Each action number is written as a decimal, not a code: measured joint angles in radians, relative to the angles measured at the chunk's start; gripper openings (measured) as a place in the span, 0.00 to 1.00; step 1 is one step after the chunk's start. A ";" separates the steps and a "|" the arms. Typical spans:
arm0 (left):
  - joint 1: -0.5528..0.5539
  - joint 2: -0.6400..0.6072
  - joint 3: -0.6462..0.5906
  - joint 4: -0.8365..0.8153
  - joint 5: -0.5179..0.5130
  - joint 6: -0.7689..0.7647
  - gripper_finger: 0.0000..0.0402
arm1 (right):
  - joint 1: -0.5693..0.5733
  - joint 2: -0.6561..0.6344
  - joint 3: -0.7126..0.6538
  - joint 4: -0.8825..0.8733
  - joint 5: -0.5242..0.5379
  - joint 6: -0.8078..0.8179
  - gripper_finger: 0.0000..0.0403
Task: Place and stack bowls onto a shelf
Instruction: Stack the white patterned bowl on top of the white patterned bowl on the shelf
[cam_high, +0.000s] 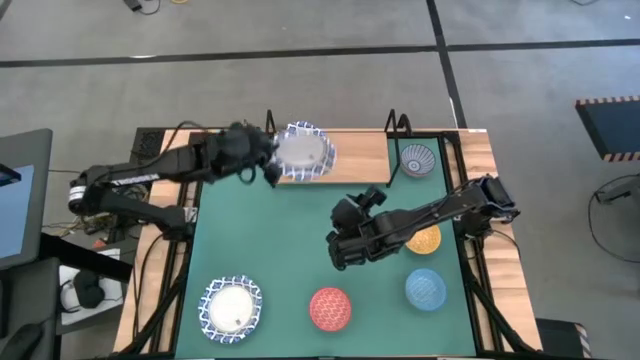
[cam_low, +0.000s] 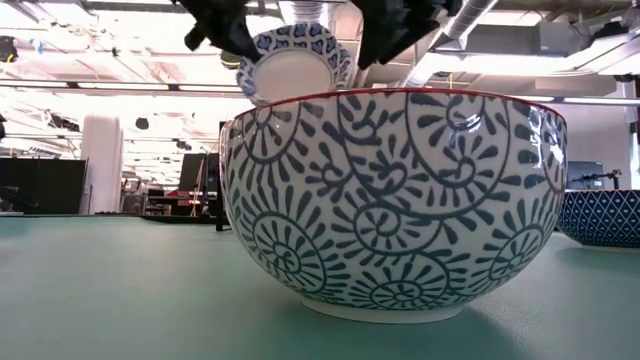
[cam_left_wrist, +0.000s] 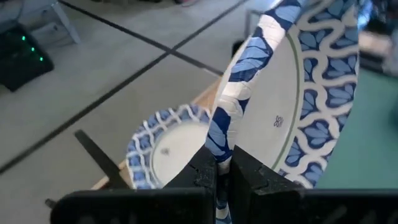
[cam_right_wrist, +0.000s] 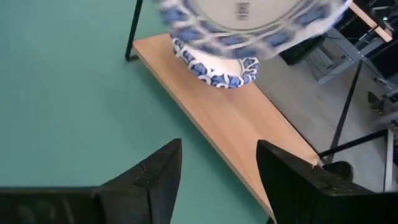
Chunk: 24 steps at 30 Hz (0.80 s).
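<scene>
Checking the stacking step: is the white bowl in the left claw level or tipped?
Tipped. The blue-rimmed white bowl stands nearly on edge, its rim pinched in the left claw, above another bowl on the shelf.

My table wears a green mat (cam_high: 300, 250). At the mat's far edge stands the wooden shelf (cam_high: 355, 160), carrying a white blue-rimmed bowl (cam_right_wrist: 214, 68), and to its right, on the mat, sits a grey-blue patterned bowl (cam_high: 418, 158). On the mat, nearer than the shelf, sit a white bowl (cam_high: 231, 308), a red bowl (cam_high: 330, 309), a light blue bowl (cam_high: 426, 288) and a yellow-orange bowl (cam_high: 426, 240).
</scene>
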 joint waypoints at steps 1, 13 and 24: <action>0.040 0.007 0.000 0.019 0.029 0.000 0.00 | 0.005 0.000 0.000 -0.017 0.003 0.017 0.58; 0.348 0.257 0.101 -0.014 0.335 -0.040 0.00 | -0.023 0.000 -0.022 -0.067 0.017 0.075 0.58; 0.407 0.543 0.472 -0.350 0.334 0.106 0.00 | -0.157 -0.095 -0.300 0.088 -0.098 0.132 0.58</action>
